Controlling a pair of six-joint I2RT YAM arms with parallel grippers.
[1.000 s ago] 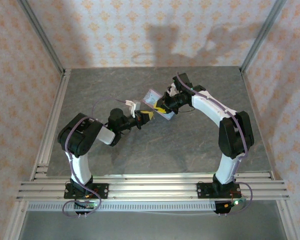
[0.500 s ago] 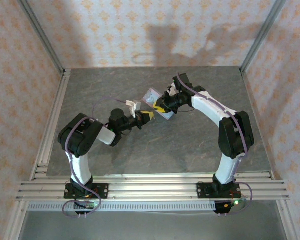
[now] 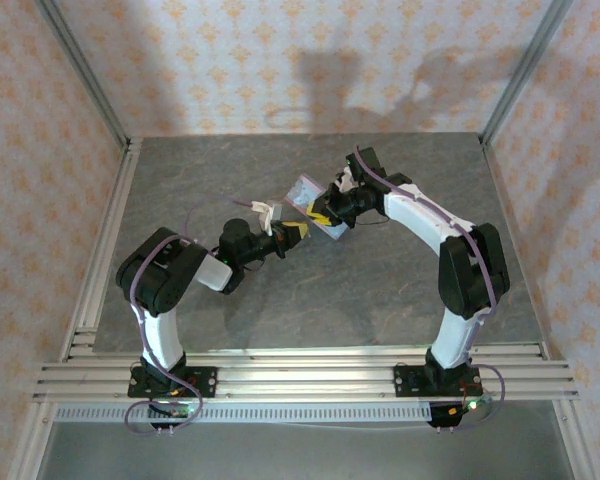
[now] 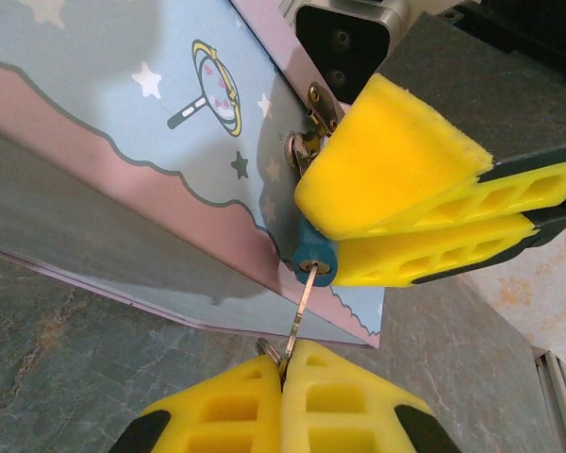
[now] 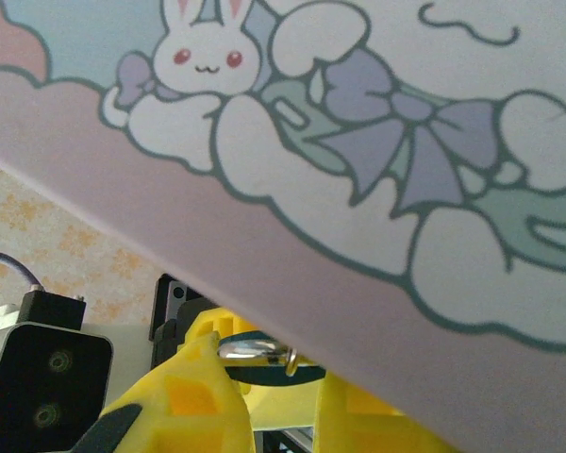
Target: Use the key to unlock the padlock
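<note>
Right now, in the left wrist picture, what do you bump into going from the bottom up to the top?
left claw → key → padlock → metal clasp → grey camera box

Over grey worktop (image 3: pixel 380 290), left hand (image 3: pixel 294 232) and right hand (image 3: pixel 323 216) nearly tip to tip; tin (image 3: pixel 303 191) just beyond both.

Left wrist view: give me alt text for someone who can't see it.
The left gripper pinches the key, whose tip meets the keyhole end of the small blue padlock. The right gripper clamps the padlock's body beside a pale-blue cartoon tin.
</note>
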